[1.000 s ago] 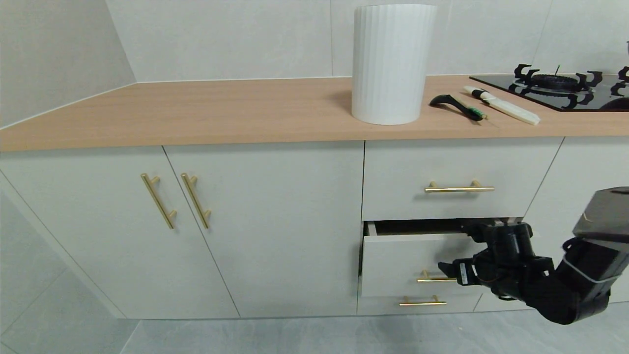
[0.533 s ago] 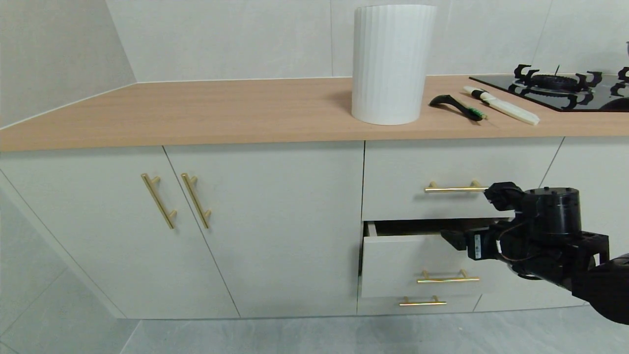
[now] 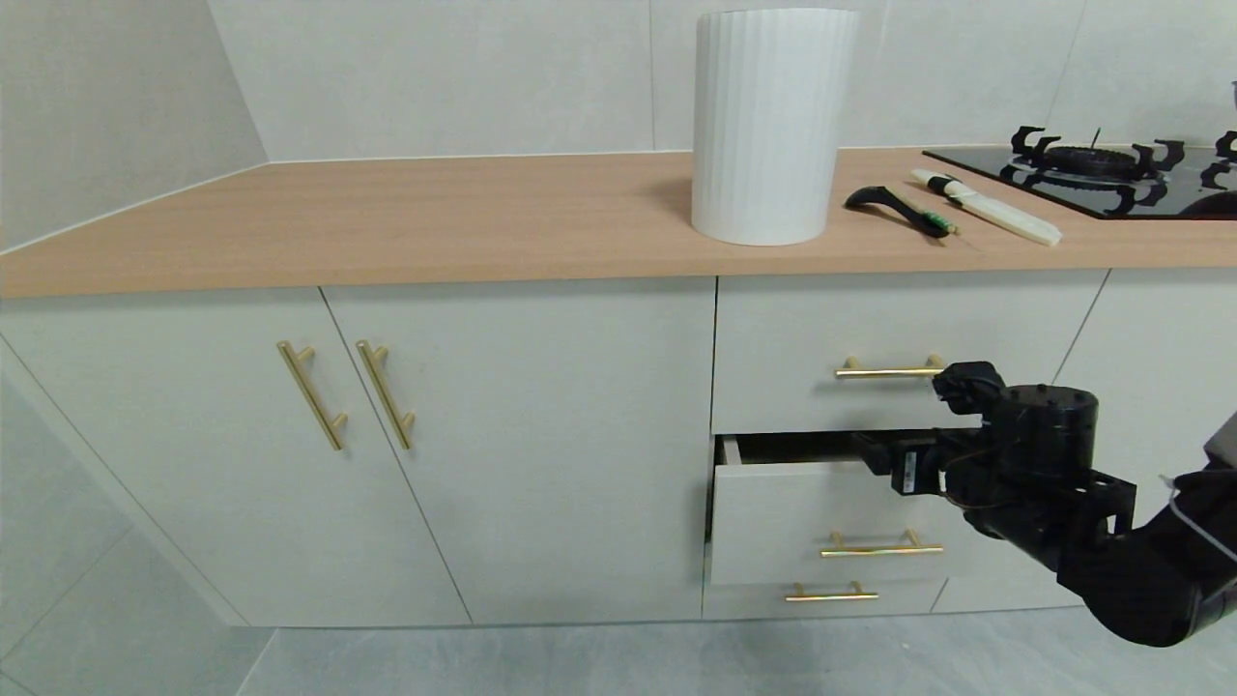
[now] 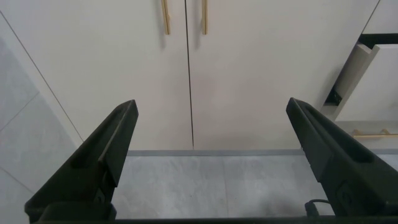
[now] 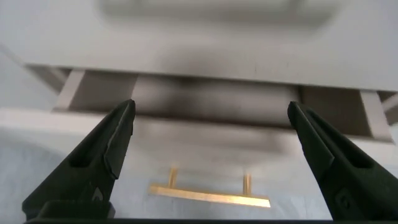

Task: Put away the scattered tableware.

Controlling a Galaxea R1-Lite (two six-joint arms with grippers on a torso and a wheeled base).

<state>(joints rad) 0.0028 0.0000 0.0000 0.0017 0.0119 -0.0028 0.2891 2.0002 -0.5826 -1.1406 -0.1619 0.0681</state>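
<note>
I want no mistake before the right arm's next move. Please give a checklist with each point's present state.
1. Right tool open, empty: ok.
2. Left tool open, empty: ok.
3. Middle drawer open wide enough for loading: not ok, only a narrow gap.
4. Room inside that drawer: cannot tell, dark.
5. Black spoon and white utensil put away: not ok, both lie on the counter.

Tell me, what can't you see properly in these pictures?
- Head view: inside the open drawer is dark, partly behind the right gripper.
- Head view: the white ribbed container has a tall wall that hides any contents.
- Head view: the stove is cut by the right edge.
- Right wrist view: the drawer's inside is blurred.
</note>
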